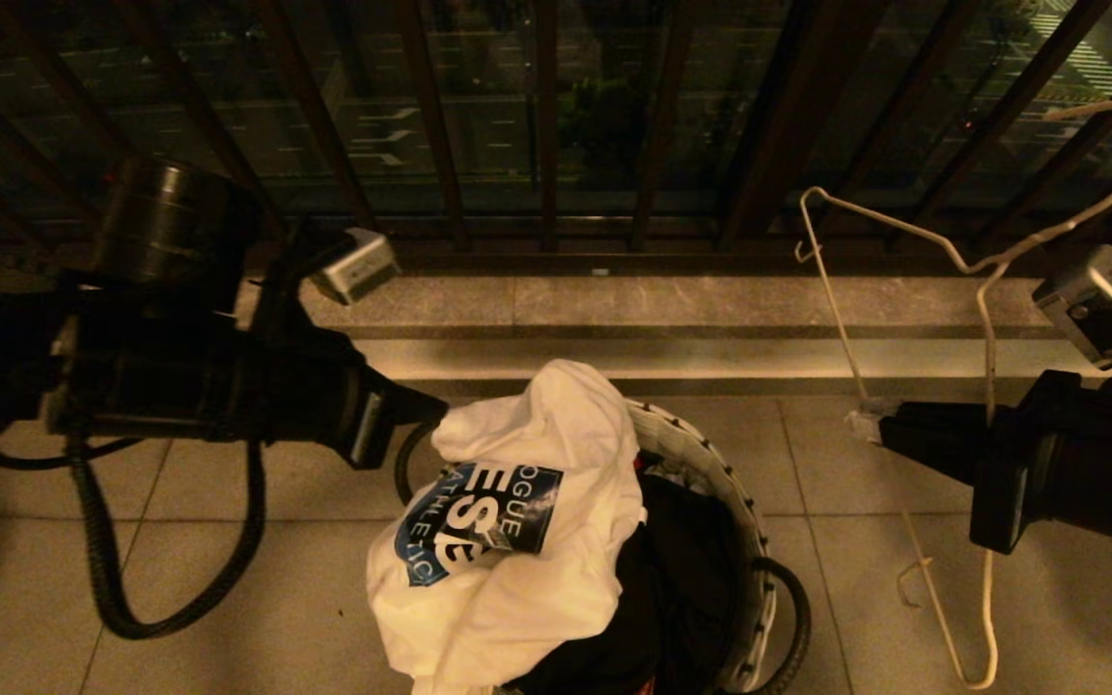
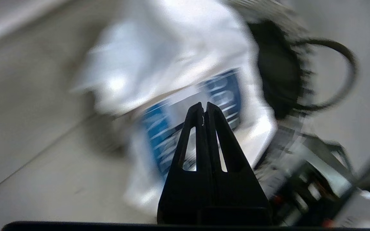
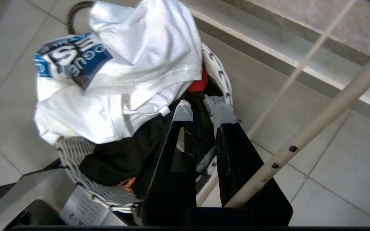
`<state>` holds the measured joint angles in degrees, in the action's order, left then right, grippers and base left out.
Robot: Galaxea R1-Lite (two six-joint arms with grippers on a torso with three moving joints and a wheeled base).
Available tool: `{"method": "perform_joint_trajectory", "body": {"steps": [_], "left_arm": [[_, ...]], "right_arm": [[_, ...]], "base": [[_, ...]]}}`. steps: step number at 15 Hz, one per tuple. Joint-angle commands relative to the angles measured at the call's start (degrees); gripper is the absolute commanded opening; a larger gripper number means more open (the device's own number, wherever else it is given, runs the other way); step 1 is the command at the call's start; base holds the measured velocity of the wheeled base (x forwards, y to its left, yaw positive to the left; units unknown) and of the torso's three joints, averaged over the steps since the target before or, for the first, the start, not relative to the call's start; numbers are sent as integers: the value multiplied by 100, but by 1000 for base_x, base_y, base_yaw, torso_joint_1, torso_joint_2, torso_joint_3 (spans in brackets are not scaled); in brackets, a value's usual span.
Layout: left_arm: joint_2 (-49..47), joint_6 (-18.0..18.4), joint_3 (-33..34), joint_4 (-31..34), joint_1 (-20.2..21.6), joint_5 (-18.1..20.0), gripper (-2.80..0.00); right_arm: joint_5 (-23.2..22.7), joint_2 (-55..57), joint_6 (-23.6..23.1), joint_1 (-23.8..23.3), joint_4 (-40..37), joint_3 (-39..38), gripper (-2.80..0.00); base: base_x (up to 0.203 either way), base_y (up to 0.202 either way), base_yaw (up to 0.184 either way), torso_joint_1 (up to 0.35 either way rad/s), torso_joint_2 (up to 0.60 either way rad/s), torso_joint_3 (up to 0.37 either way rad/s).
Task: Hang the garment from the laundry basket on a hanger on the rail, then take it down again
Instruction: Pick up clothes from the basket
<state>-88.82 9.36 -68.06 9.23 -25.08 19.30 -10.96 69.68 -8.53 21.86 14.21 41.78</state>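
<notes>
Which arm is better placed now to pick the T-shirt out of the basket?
Left. The left gripper is empty, shut, right beside the T-shirt; the right gripper already holds the hanger.

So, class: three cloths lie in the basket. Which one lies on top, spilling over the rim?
The white T-shirt with the blue chest print; the black cloth and red cloth lie beneath it.
</notes>
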Motion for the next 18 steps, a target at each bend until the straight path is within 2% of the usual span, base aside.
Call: {"method": "perform_joint_trajectory", "body": {"steps": [1,4,6,7,10,14,17,18], "left_arm": [[-789,17,-307,3,-322,50,-280],[-1345,6,-992,43,-883,-7,-280],[-1512,28,-1095,98,-1151,-338,-280],[-1586,30,-1114,105,-1203,-424,0],[-1691,46,-1165,103,-1235,-513,0],[-1929,171,-1165,82,-1480,-889,0],[-2169,285,-1190,59,-1534,-1006,0],[-2269,278,-1264,54,-1535,-1199,0]], "right_arm": [[-13,125,-8,-127,2,32,-280],[-20,125,-8,-343,2,110,-280],[-20,127,-8,-425,2,143,-280],[-20,133,-8,-445,2,155,-280],[-29,140,-8,-472,2,173,-280],[-29,195,10,-481,2,252,-280],[-35,177,10,-568,2,261,-280],[-47,177,10,-604,2,261,-280]], "base": [[0,0,0,0,0,0],[0,0,0,0,0,0],[0,0,0,0,0,0],[0,0,0,0,0,0],[0,0,0,0,0,0],[0,0,0,0,0,0],[0,0,0,0,0,0],[0,0,0,0,0,0]]}}
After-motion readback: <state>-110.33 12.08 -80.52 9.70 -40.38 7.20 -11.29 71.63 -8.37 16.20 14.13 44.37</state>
